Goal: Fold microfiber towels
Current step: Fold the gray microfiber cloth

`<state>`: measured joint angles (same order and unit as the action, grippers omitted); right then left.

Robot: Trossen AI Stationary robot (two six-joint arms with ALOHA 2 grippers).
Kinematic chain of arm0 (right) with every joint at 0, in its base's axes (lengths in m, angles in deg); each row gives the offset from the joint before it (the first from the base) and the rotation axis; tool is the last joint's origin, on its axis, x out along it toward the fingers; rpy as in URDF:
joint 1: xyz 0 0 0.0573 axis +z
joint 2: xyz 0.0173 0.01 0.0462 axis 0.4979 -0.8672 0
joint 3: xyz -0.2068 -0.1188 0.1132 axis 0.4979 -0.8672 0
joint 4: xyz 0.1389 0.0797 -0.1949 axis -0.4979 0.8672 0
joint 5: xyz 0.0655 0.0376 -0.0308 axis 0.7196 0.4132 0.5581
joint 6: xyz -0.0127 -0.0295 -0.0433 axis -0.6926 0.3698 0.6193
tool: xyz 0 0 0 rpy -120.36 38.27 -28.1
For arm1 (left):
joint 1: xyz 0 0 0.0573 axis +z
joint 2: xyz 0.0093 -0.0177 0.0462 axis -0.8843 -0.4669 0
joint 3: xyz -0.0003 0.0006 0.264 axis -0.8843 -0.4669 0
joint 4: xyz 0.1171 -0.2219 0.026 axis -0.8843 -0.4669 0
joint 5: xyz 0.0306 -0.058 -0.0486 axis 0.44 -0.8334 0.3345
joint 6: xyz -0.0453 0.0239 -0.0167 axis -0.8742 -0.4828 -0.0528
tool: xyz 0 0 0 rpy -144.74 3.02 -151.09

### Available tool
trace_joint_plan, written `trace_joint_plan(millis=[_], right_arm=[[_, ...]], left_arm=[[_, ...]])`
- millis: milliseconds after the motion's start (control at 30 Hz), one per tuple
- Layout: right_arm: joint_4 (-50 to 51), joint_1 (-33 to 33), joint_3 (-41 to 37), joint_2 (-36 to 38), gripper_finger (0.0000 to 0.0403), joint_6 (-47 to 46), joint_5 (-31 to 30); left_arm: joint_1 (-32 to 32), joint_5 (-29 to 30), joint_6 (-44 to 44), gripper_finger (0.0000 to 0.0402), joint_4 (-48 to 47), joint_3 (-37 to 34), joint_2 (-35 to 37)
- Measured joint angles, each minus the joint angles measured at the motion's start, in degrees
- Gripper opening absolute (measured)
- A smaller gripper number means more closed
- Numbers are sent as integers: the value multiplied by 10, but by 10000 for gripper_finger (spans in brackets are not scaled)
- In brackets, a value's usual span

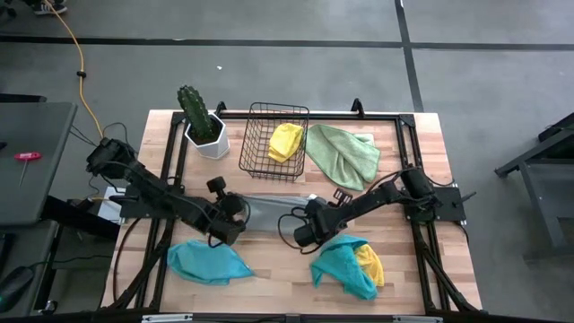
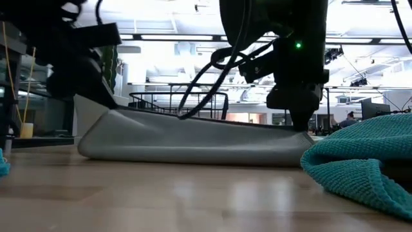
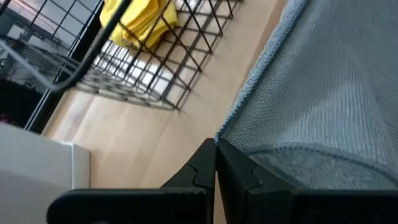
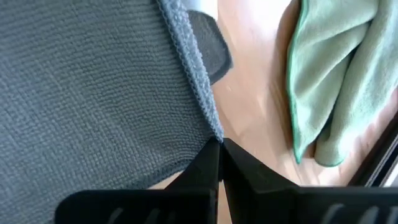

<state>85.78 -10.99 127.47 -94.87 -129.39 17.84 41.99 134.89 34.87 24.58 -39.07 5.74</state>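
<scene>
A grey microfiber towel [image 1: 269,212] stretches across the table's middle between my two grippers. My left gripper [image 1: 235,221] is shut on its left end and my right gripper [image 1: 306,226] on its right end. A teal towel [image 1: 206,262] lies crumpled at the near left. Another teal towel [image 1: 341,266] lies at the near right, with a yellow one [image 1: 370,266] against it. A light green towel [image 1: 343,152] lies spread at the far right. A second yellow towel [image 1: 285,142] sits in the black wire basket [image 1: 260,166]. My left gripper pinches a corner of the grey towel [image 3: 229,132] between its two fingers, slanting down from the table's left. That end [image 2: 106,113] is raised off the wood, and a folded layer [image 3: 311,155] shows below it. My right gripper pinches the towel's other corner [image 4: 213,132] at the hemmed edge, fingers [image 2: 300,122] pointing steeply down. This end [image 2: 293,138] stays low, close to the table. The towel's underside [image 2: 193,154] rests on the wood between the two holds.
A cactus in a white pot [image 1: 203,126] stands at the far left beside the basket. A small dark part of my right arm shows near the green towel. A black frame rail [image 1: 359,115] runs along the table's far edge. Bare wood [image 1: 278,269] shows between the two teal towels.
</scene>
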Motion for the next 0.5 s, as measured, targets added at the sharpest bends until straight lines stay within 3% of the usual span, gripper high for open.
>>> trace_joint_plan(millis=[233, 500], right_arm=[[-10, -7, -4, 0, 0, 1, -45], [-27, -9, -4, 0, 0, 2, -74]], left_arm=[[49, -9, 34, 0, 22, -4, -2], [77, -25, 41, 0, 142, -92, -5]])
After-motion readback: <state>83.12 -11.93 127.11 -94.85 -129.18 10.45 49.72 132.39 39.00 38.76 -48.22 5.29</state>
